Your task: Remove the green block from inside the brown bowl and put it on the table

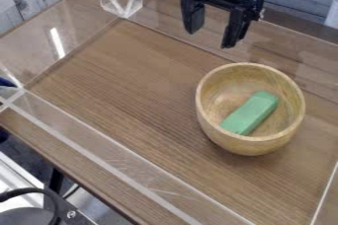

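- The pincer (215, 34) stands open at the top of the view, its 2 dark fingers well apart with nothing between them
- It is beyond the bowl (208, 105), towards the far side of the surface (119, 83), and touches neither bowl nor block
- The block (251, 113) lies inside the bowl, down on its floor, so the task looks to be at its start, with the reach for the block as the step in hand
- If the pincer comes down off centre, a finger could land on the thick rim and tip the bowl or push it along
- Fingers set across the block's long side rather than its narrow width might fail to close round it, or knock it against the curved wall
- A shallow grip on the rounded edges could let the block slip out during the lift
- Lifting too little before moving sideways could catch the block on the rim and drag the bowl with it
- The block is a soft green, oblong, with rounded corners and a paler top face, its long side running at a slant in the view
- The bowl is light tan, round and smooth, far wider than the block, with bare floor showing beside it
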Tool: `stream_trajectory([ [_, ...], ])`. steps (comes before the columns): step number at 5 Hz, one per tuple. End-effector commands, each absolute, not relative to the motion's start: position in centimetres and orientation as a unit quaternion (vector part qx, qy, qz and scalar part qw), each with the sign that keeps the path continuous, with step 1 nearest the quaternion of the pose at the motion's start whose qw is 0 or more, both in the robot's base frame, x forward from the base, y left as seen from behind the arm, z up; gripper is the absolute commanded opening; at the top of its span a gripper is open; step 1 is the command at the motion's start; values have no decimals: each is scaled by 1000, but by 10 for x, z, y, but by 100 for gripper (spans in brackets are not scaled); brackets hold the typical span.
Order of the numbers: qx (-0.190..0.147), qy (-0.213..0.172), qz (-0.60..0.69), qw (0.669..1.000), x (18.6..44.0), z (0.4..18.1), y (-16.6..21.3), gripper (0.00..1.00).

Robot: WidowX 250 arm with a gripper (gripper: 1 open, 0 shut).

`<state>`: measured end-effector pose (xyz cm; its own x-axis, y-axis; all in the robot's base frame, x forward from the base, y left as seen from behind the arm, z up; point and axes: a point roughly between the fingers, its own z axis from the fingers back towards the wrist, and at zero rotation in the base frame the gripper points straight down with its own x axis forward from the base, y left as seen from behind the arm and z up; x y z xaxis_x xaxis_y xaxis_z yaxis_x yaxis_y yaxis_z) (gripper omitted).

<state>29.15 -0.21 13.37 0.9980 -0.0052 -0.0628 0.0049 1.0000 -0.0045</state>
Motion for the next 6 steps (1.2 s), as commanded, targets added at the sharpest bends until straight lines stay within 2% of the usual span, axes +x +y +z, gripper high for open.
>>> stream_trajectory([
  [1, -5, 37, -22, 999, 287, 127, -15, 100],
  [3, -9, 39, -72, 997, 277, 101, -43, 100],
  [6, -10, 48, -106, 993, 285, 72, -76, 100],
])
